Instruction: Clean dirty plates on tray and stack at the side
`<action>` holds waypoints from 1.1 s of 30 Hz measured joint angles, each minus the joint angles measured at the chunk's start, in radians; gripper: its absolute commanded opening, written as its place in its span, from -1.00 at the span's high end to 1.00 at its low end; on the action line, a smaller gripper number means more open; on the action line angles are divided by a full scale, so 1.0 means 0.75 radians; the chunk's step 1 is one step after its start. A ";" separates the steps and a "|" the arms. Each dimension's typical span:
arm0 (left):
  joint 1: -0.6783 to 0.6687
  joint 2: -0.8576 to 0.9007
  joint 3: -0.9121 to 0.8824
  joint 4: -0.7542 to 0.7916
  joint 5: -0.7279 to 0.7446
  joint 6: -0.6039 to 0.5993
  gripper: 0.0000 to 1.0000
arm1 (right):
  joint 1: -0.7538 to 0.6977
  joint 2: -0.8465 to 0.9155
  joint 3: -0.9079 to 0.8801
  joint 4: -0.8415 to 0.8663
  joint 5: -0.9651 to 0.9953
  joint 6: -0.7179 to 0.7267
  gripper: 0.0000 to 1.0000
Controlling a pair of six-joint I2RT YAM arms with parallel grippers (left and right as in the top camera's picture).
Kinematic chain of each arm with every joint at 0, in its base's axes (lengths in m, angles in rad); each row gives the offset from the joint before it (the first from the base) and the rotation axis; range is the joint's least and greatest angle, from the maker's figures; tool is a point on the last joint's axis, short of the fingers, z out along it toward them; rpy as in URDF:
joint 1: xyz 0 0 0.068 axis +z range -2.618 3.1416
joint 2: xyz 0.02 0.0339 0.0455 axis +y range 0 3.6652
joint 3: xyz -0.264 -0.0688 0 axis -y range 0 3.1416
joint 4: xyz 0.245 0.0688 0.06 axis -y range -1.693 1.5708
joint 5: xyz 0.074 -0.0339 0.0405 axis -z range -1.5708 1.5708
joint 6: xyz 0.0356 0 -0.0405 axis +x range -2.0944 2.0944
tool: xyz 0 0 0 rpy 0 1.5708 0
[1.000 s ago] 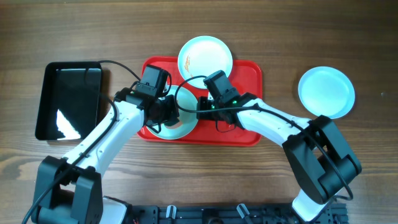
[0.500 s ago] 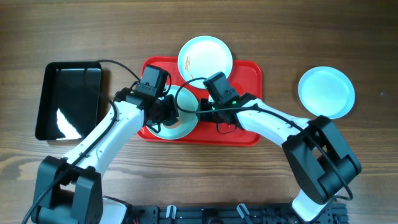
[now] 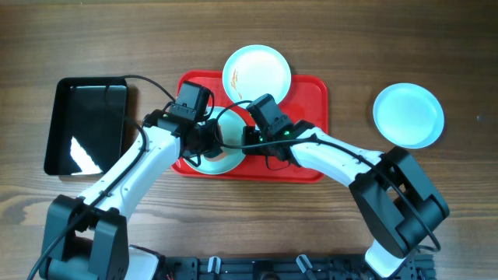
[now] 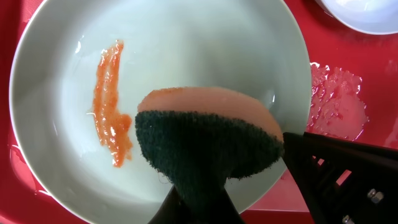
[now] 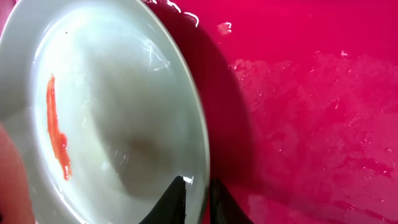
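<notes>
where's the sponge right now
Left wrist view: the sponge, in the jaws of the left gripper, is over the smeared plate at the near-left of the red tray, beside the orange streak.

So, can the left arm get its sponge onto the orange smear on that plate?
Probably yes. The left gripper is shut on the sponge over the plate, and the smear lies bare beside it. The right gripper seems to pinch the plate's rim away from the smear, out of the path.
</notes>
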 measured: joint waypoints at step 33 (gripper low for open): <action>0.000 0.095 0.000 0.051 -0.004 0.000 0.92 | 0.000 0.057 0.006 0.045 0.015 0.026 0.91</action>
